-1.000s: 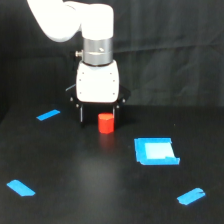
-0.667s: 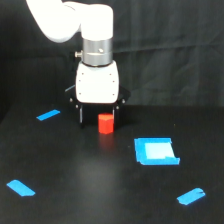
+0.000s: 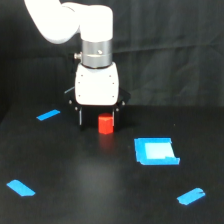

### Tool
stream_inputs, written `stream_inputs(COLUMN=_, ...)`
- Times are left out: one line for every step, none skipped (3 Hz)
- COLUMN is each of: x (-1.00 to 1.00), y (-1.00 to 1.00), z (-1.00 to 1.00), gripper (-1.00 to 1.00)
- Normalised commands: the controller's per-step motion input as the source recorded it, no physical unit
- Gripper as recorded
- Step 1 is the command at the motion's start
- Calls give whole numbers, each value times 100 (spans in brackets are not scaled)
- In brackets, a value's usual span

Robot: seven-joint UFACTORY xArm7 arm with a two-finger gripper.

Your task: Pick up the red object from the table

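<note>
The red object [image 3: 105, 124] is a short red-orange cylinder standing upright on the black table [image 3: 75, 170]. My gripper [image 3: 98, 122] hangs straight down over it from the white arm. Its dark fingers are lowered on either side of the cylinder. The left finger [image 3: 79, 118] stands well apart from the cylinder, which sits nearer the right finger. The jaws look open, and the cylinder stands between them without being clamped. The right fingertip is mostly hidden beside the cylinder.
A blue square [image 3: 155, 151] lies to the exterior view's right of the cylinder, nearer the camera. Blue tape strips lie at the left [image 3: 48, 115], front left [image 3: 21, 188] and front right [image 3: 191, 196]. A black curtain hangs behind the table.
</note>
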Motion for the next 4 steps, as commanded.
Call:
stream_inputs(x=-14, y=-15, z=-17, gripper=90)
stream_inputs(x=-11, y=-22, z=-15, gripper=87)
stream_inputs(x=-11, y=-17, z=-12, gripper=65)
stream_inputs(x=-6, y=-11, z=-10, gripper=39)
